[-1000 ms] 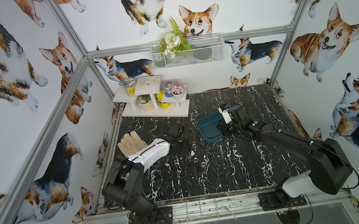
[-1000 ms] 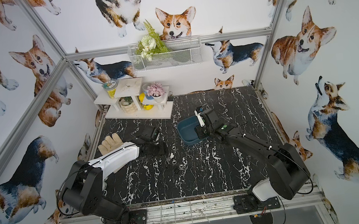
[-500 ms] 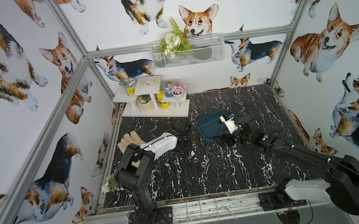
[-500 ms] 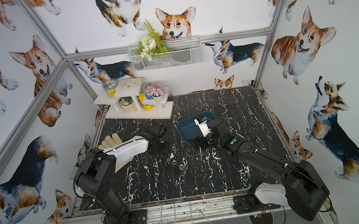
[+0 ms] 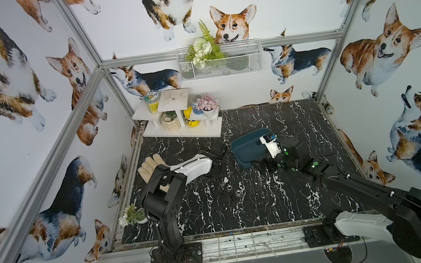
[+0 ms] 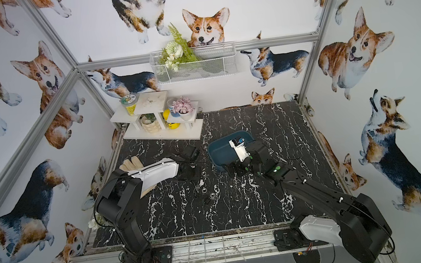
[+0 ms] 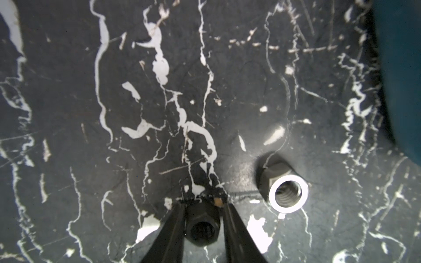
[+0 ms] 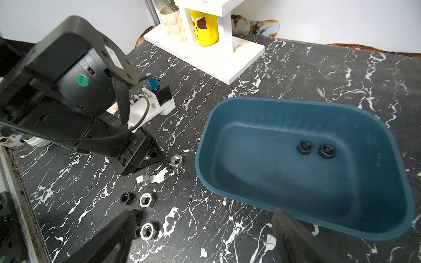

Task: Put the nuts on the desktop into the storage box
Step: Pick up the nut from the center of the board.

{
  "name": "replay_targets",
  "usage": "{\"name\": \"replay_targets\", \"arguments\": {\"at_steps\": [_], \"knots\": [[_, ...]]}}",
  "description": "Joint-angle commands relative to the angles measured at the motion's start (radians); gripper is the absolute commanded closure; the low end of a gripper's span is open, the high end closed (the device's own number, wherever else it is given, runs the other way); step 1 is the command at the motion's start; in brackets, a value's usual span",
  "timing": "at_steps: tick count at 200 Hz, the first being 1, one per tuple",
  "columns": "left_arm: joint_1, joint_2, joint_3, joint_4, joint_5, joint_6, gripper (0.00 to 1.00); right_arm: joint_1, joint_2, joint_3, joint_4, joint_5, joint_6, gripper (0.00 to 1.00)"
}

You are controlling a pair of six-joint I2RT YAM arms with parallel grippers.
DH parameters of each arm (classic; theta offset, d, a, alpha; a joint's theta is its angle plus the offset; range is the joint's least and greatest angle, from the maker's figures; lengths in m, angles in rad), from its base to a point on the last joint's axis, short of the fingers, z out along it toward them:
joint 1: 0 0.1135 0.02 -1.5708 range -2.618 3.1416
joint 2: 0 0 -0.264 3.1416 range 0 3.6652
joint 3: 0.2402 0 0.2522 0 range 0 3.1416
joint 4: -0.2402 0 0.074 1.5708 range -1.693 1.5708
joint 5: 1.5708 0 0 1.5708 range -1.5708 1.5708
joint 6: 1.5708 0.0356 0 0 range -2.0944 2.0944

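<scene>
My left gripper (image 7: 202, 205) is down on the desktop (image 7: 68, 91), its two black fingers closed against the sides of a black nut (image 7: 201, 230) that rests there. A silver nut (image 7: 288, 194) lies just beside it. Several more nuts, silver (image 8: 147, 200) and black (image 8: 127, 198), lie scattered in front of the storage box (image 8: 205, 145), a teal tray holding two black nuts (image 8: 304, 147). My right gripper (image 8: 202, 239) hangs wide open and empty at the box's near edge. Both top views show the box (image 5: 243, 147) (image 6: 218, 150) between the left gripper (image 5: 220, 168) and right gripper (image 5: 263, 165).
A white stepped shelf (image 5: 185, 132) with pots and a yellow can stands at the back left. A tan glove (image 5: 148, 166) lies under the left arm, and a small plant (image 5: 132, 216) sits at the front left corner. A wire basket (image 5: 220, 61) hangs on the back wall.
The left arm reached further right and its jaws narrowed onto the black nut. The right gripper opened wide over the box and drew back slightly toward its near edge.
</scene>
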Motion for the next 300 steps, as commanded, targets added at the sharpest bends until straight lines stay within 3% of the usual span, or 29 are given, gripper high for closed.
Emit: {"name": "replay_targets", "arguments": {"at_steps": [1,16,56,90,134,171,198,227,256,300], "knots": [[-0.007,0.004,-0.024,-0.046,-0.011,0.008,0.67,0.001,-0.006,0.001,0.027,0.013,-0.011,0.00],[-0.007,0.002,-0.036,-0.049,-0.015,0.005,0.72,0.002,-0.005,-0.001,0.031,0.019,-0.008,0.00],[-0.007,-0.022,-0.038,-0.053,0.015,-0.008,0.73,0.002,-0.006,-0.013,0.054,0.022,0.005,0.00],[-0.001,-0.093,-0.029,-0.052,0.091,-0.008,0.73,-0.002,-0.061,-0.070,0.124,0.162,0.124,0.00],[0.038,-0.247,-0.047,0.014,0.303,-0.019,0.76,0.007,-0.107,-0.189,0.370,-0.163,-0.021,0.00],[0.056,-0.381,-0.088,0.141,0.574,-0.037,0.76,0.068,-0.099,-0.333,0.749,-0.310,-0.121,0.04],[0.059,-0.459,-0.127,0.243,0.728,-0.100,0.76,0.182,-0.065,-0.367,0.857,-0.255,-0.289,0.02],[0.059,-0.524,-0.206,0.427,0.914,-0.190,0.76,0.232,-0.036,-0.421,1.045,-0.135,-0.316,0.04],[0.058,-0.576,-0.267,0.515,0.959,-0.221,0.77,0.253,-0.020,-0.414,1.097,-0.081,-0.316,0.15],[0.052,-0.623,-0.322,0.636,1.026,-0.269,0.77,0.268,0.031,-0.412,1.148,-0.097,-0.308,0.21]]}}
